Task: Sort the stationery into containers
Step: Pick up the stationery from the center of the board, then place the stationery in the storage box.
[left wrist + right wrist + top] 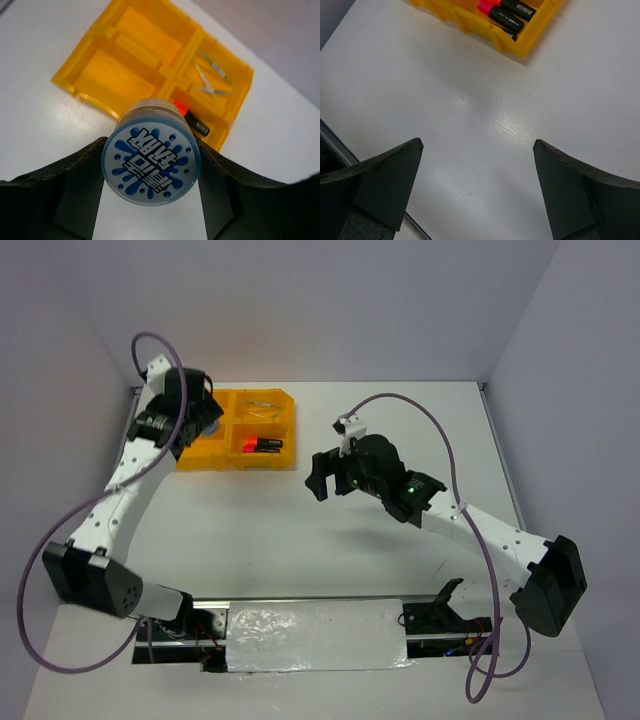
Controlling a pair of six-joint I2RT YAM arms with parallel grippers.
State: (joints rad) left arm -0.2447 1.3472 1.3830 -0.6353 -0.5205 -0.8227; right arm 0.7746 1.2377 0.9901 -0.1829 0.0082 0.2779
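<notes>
So the left gripper (151,152) had its two fingers clamped on either side of the blue-capped bottle (151,167). The printed cap end faced the wrist camera, and the bottle was held right over the near edge of the orange-yellow tray (110,80). Grabbing it across the round body made sense to me, since a cylinder sits snug between two flat pads and shouldn't roll out (just my guess, I couldn't see the far end of it).

The tray had a logic to it already. The thin grey pens (210,75) lay in one compartment. The short black markers (192,120), one with a red cap showing, were in the compartment next to that. The other two compartments looked bare. I'd bet the bottle was meant for one of the bare ones, so each kind of thing gets its own spot.

The right gripper (477,145) hung over plain table (470,100) with its jaws spread wide and nothing between them. It was near the marker corner of the tray but not touching it. Probably it was parked there to stay out of the left arm's way.
</notes>
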